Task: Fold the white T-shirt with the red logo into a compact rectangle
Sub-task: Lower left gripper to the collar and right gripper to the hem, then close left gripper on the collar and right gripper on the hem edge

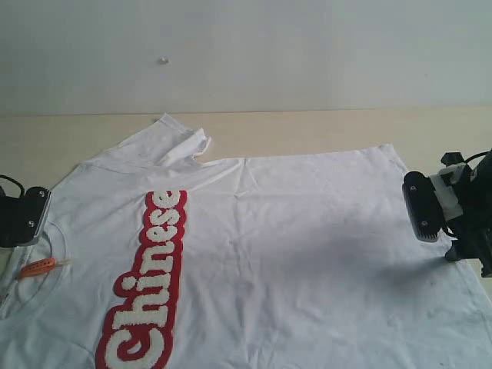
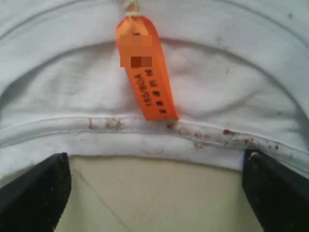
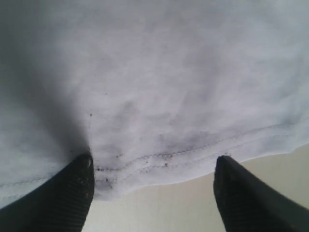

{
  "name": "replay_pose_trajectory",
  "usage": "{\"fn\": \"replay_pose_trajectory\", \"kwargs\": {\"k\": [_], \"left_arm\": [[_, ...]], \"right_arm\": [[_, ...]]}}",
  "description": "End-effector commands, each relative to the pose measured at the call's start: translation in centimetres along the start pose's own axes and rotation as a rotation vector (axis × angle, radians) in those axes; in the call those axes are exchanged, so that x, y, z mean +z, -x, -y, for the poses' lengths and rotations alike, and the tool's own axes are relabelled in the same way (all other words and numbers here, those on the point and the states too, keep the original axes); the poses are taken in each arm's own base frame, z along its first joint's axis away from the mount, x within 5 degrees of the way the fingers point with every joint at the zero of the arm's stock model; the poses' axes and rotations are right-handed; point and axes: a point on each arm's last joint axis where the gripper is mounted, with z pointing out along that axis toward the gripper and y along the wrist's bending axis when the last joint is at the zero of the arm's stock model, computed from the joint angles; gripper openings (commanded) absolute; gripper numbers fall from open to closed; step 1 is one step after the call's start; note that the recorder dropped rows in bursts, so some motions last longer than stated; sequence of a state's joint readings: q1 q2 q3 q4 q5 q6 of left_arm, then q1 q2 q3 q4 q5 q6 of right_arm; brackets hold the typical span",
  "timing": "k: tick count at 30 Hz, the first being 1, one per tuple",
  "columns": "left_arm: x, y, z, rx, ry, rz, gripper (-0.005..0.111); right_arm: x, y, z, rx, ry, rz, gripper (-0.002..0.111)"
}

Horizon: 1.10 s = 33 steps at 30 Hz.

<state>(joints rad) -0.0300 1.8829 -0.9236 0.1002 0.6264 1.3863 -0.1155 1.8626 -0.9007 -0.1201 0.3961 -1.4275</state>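
White T-shirt [image 1: 307, 246] lies spread flat on the table [image 1: 323, 131], red logo [image 1: 150, 292] face up. Collar [image 2: 145, 130] w/ orange tag [image 2: 147, 72] sits on the letter-top side of the logo, and the hem [image 3: 169, 164] is well apart on the opposite side. Left gripper [image 2: 154, 193] is at the collar rim, fingers wide apart, nothing clamped. Right gripper [image 3: 154, 193] is at the hem edge, fingers also apart w/ cloth between them, no grip. Risks, as I judge them: L could nip only the tag or one collar layer, so the back layer drags and the fold skews. R could catch just the top hem layer, w/ the same result. Uneven lift btwn the arms would twist the logo off-axis. The sleeve [image 1: 184, 146] beyond the logo's last letters lies flipped over, prob. bunching inside any fold. Fingertips sit low, so they might scrape the table.
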Motion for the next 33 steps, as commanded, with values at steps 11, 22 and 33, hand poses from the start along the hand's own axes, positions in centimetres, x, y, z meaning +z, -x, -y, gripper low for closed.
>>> {"fn": "replay_pose_trajectory", "kwargs": {"k": [11, 22, 33], "left_arm": [[1.7, 2.1, 0.2, -0.035, -0.006, 0.094, 0.093], [2.6, 2.4, 0.6, 0.111, -0.053, 0.096, 0.093], [3.6, 2.2, 0.9, 0.101, -0.098, 0.092, 0.093]], "right_arm": [[1.1, -0.1, -0.6, 0.007, 0.050, -0.001, 0.068], [1.1, -0.1, -0.7, 0.012, 0.059, -0.001, 0.068], [2.1, 0.0, -1.1, 0.012, 0.093, -0.002, 0.068]]}}
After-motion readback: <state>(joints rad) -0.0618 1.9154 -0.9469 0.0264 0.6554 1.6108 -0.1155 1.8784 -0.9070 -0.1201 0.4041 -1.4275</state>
